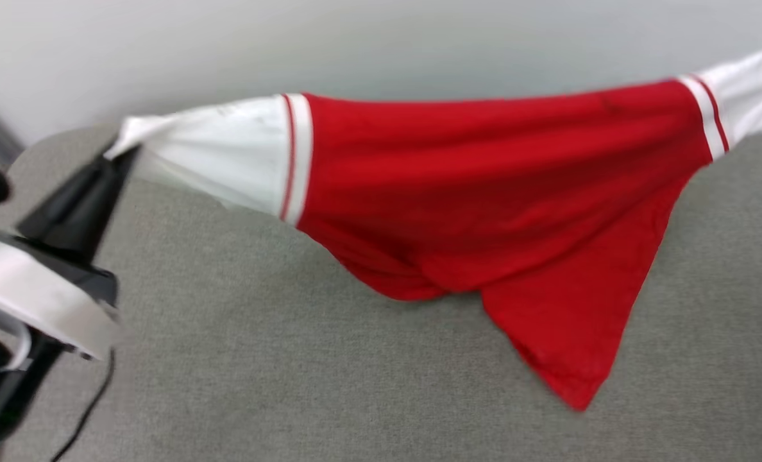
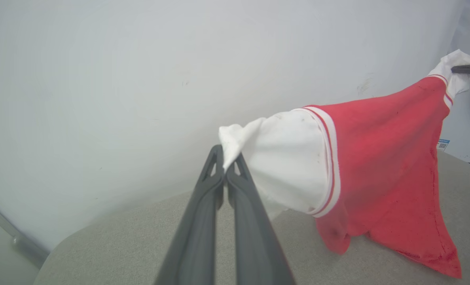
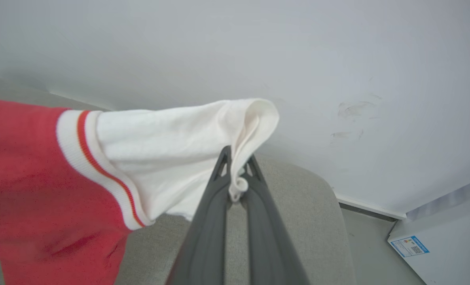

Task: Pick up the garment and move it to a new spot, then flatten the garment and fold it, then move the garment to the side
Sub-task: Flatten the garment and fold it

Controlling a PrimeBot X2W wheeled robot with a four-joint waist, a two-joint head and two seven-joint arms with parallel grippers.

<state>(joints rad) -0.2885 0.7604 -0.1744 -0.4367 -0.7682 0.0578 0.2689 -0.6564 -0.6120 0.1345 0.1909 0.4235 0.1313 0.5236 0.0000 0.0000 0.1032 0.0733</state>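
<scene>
The garment (image 1: 483, 192) is held stretched in the air between the two grippers, above the grey padded surface (image 1: 291, 359) and in front of the pale wall (image 1: 355, 45). The end of its left white sleeve is pinched between the pressed-together fingers of the left gripper (image 2: 225, 166). The end of the right sleeve is nipped in the same way by the right gripper (image 3: 235, 174), with a small curl of cloth squeezed out between the tips. The red body sags in the middle, and its lowest corner appears to hang clear of the surface on the near side. The fabric is judged to be thin, light and limp. It is expected to drape and crease freely and to slide a little in a narrow pinch, so the banded sleeve seams, the shoulders or the hem corners would be the better places to take hold for spreading. The head view is blurred, and the right sleeve end is cut off at its right edge. Which face of the jersey is turned up cannot be told, and the lower hem is bunched, so its line is hard to follow.
</scene>
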